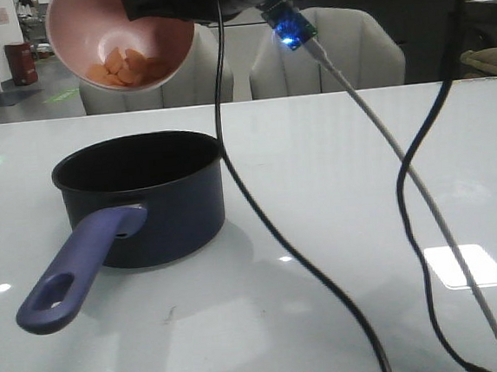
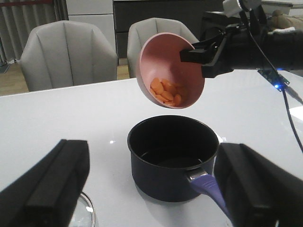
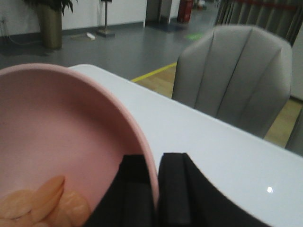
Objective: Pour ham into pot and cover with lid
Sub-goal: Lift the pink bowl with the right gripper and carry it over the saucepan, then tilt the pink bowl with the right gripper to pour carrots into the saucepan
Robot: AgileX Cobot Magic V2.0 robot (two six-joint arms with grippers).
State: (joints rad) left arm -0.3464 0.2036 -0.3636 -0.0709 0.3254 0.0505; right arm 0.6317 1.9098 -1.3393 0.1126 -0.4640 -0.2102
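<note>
The right gripper (image 2: 201, 59) is clenched on the rim of the pink bowl (image 2: 165, 52), one finger inside the wall and one outside, as the right wrist view shows clearly. It holds the bowl in the air above the pot (image 1: 141, 200), tilted strongly so that the opening faces toward the camera side. The ham (image 1: 123, 66) lies gathered in the lowest part of the bowl, near the rim, but no piece has left it. So the pouring step is in hand and, in my judgement, only started.

The pot stands on the table (image 1: 358, 142) with its handle (image 1: 77, 266) pointing toward the robot, and it looks empty inside.

The left gripper (image 2: 151, 189) hovers near the pot with its fingers (image 2: 52, 184) released and wide apart, grasping nothing. Just beside it, a part of the lid (image 2: 87, 215) shows on the table.

The next move calls for more tilt of the bowl, keeping its low edge over the pot so the ham falls inside. After this the left gripper can take the lid
</note>
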